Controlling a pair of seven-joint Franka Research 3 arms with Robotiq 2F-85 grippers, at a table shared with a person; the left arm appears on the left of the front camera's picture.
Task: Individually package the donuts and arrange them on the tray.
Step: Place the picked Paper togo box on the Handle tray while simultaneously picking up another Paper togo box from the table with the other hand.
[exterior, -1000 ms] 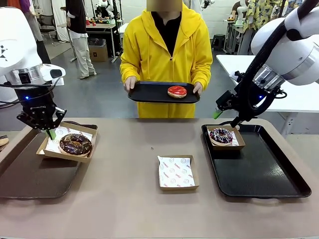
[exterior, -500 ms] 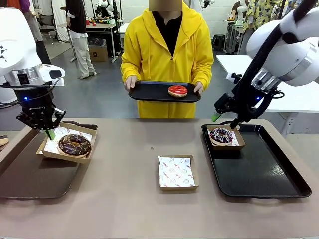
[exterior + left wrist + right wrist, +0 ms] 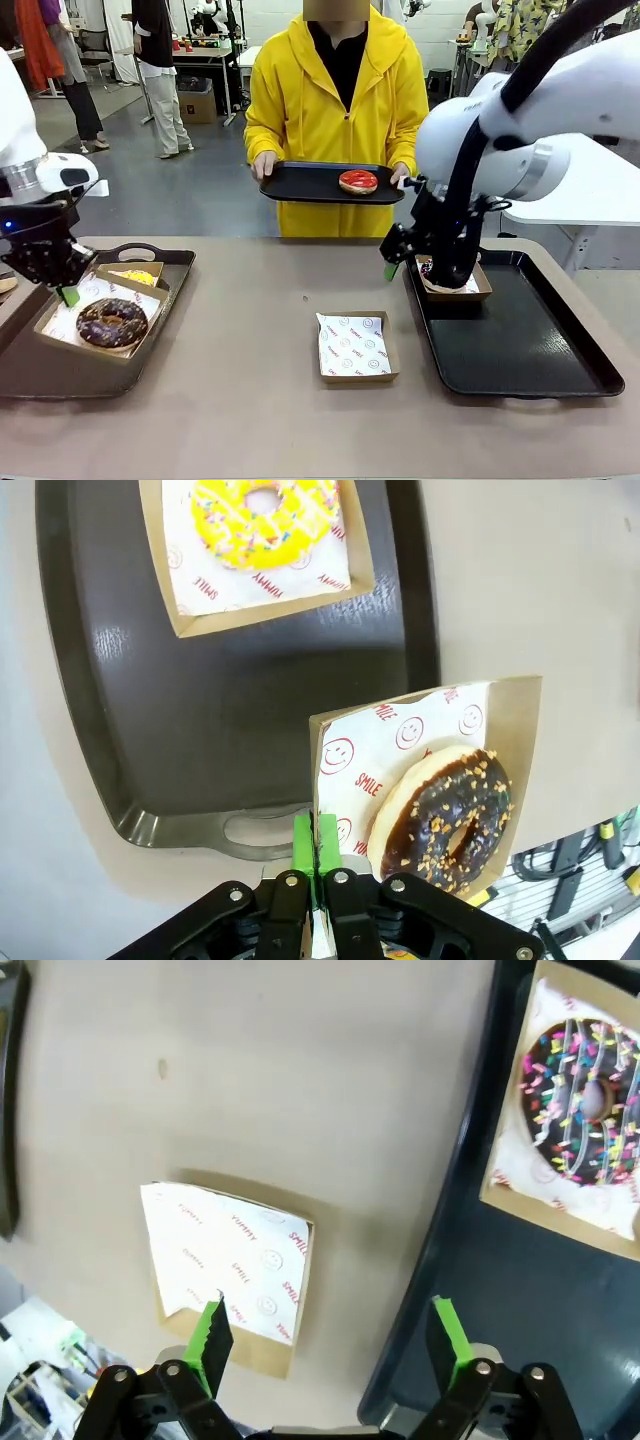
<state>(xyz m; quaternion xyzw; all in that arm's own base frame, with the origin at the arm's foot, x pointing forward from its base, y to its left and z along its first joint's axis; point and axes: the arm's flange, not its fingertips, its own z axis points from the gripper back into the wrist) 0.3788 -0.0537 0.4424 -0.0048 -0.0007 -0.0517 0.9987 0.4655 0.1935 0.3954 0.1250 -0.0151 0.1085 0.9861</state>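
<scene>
Presently the left gripper is clenched on the rim of the choc box, near 1 corner. The choc donut sits in that box, just to 1 side of the fingers and not touched by them. Ahead of the gripper, across bare floor of the left tray, the yellow donut lies boxed. The held box is seen straddling the tray's side rim; whether its base rests cannot be told.

Judged: the box is to be carried inward onto that bare floor, where room for 1 box looks ample.

The right gripper is spread and holds nothing. The empty box lies below it to 1 side. The purple donut lies boxed on the right tray to the other. The red donut lies well beyond both grippers, on the person's tray.
</scene>
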